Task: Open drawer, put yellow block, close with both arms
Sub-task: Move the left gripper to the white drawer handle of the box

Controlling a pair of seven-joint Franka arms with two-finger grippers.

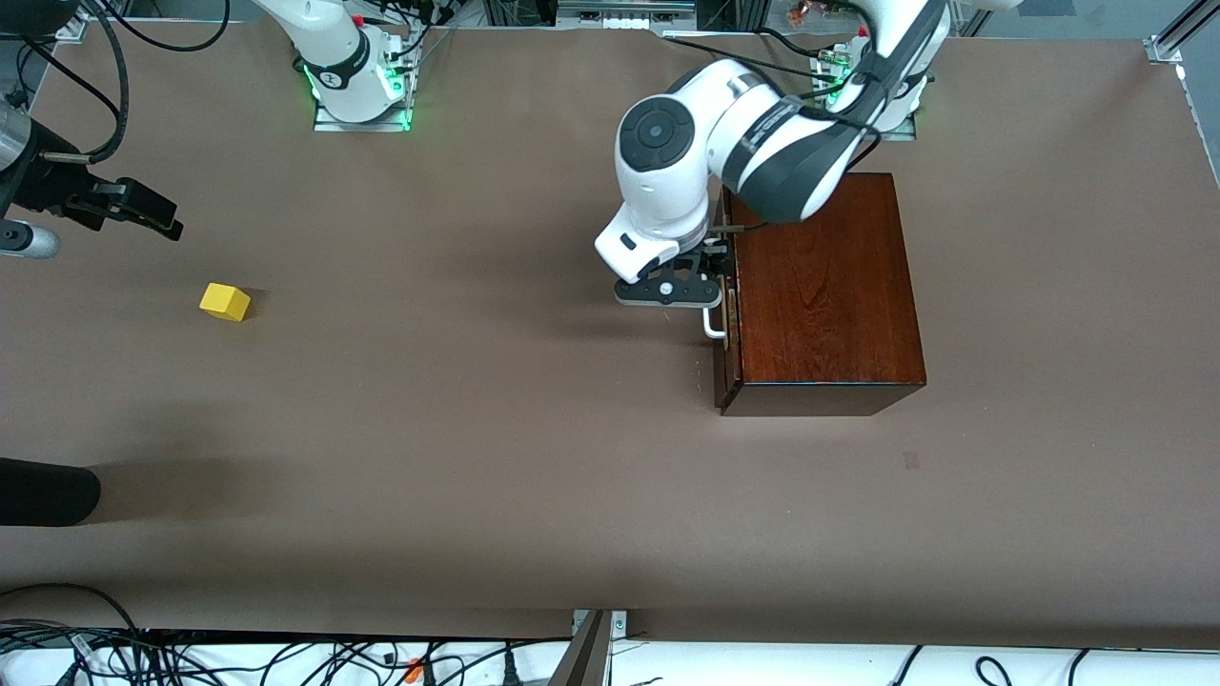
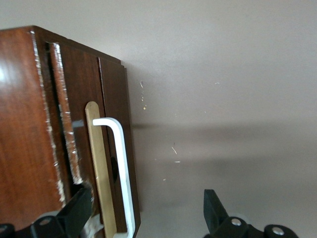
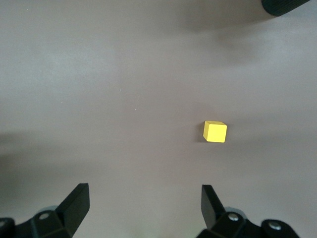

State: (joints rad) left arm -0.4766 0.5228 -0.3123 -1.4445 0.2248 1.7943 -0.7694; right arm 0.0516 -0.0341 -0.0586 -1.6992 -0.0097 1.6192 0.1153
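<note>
Over at the right arm's end of the table, the right gripper (image 1: pixel 143 211) hangs in the air with its fingers (image 3: pixel 74 206) spread wide apart and nothing between them. Just nearer the front camera, the yellow block (image 1: pixel 225 302) lies alone on the brown table (image 1: pixel 457 429); the right wrist view shows it loose on the surface, well clear of the fingers. Toward the left arm's end stands the dark wooden box (image 1: pixel 822 291), its drawer (image 2: pixel 106 148) shut flush. The left gripper (image 1: pixel 667 291) is above the drawer front, fingers (image 2: pixel 77 208) apart and not yet straddling the white handle (image 2: pixel 121 168) below.
</note>
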